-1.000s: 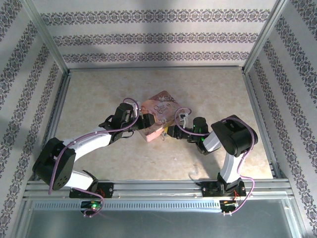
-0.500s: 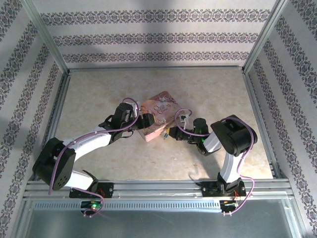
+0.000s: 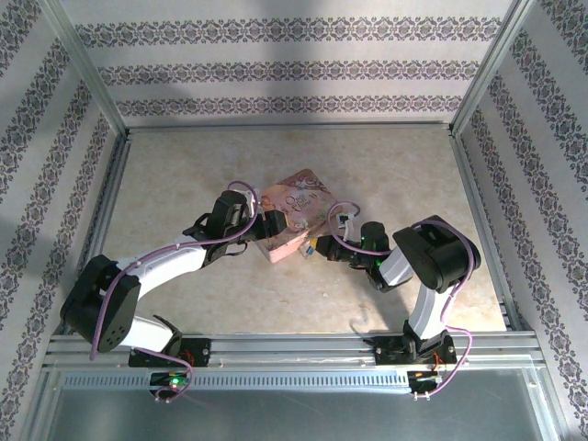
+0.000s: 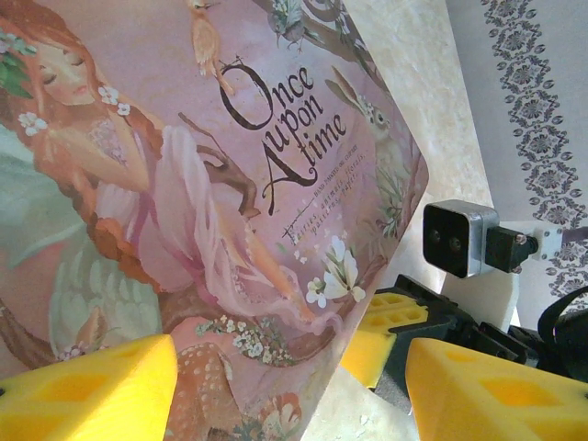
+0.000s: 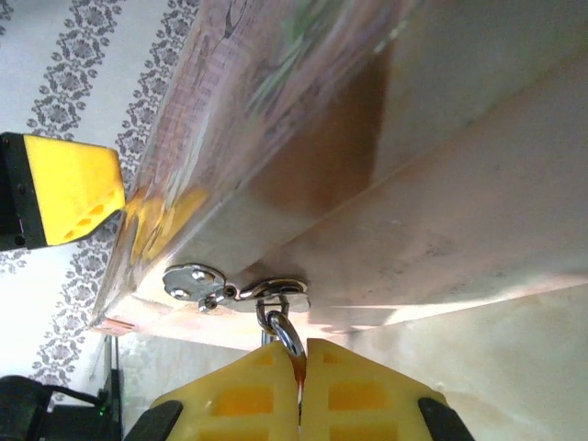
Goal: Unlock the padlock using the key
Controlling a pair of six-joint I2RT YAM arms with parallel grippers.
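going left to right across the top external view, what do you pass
left arm's black joint → left gripper → pink tin → right arm's black joint

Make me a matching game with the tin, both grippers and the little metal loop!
Things:
1. tin
2. left gripper
3. right gripper
4. metal loop

States:
A. silvery, caught between yellow pads
B. pink, with a picture of a girl
C. open, nothing between its pads
D. shut on the loop

Pairs: 1-B, 2-C, 3-D, 4-A
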